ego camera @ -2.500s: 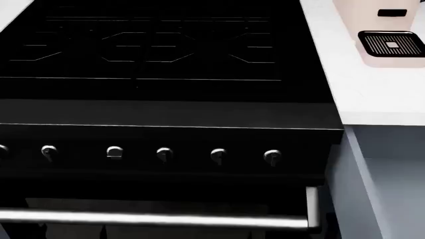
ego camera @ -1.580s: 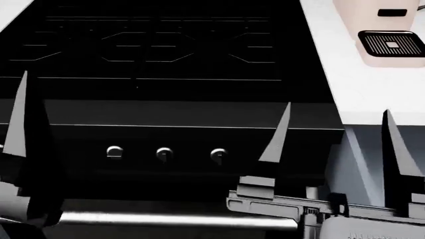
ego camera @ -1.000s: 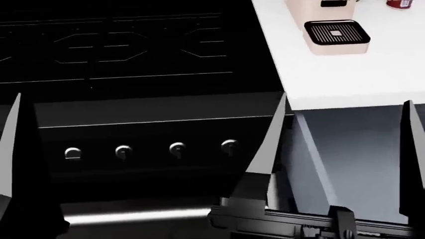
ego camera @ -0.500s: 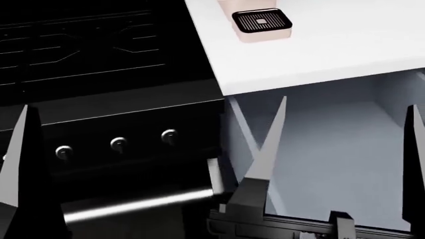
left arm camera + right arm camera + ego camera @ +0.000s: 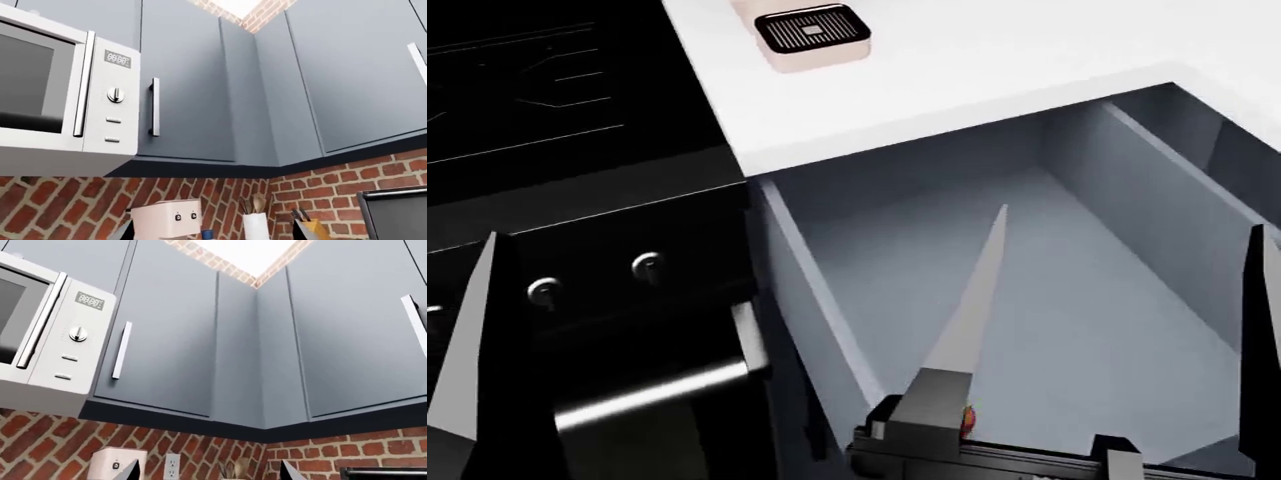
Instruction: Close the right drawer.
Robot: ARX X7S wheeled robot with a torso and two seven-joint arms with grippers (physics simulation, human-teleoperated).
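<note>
the right drawer [image 5: 1054, 290] is standing pulled out under the white counter [image 5: 988, 70], beside the black oven [image 5: 574, 300]. the right claw [image 5: 1128, 300] is spreading wide above it; the left claw's [image 5: 467, 350] spread is unclear.

The right drawer [image 5: 1068, 290] stands open right of the oven [image 5: 574, 300], below the counter [image 5: 988, 60].

Slate blue-grey right drawer [image 5: 1054, 290] beneath a white tabletop [image 5: 1014, 50]; black oven [image 5: 574, 200] with steel bar; red-brick wall [image 5: 60, 205]; silver microwave [image 5: 67, 100]; grey cabinets [image 5: 173, 345].
</note>
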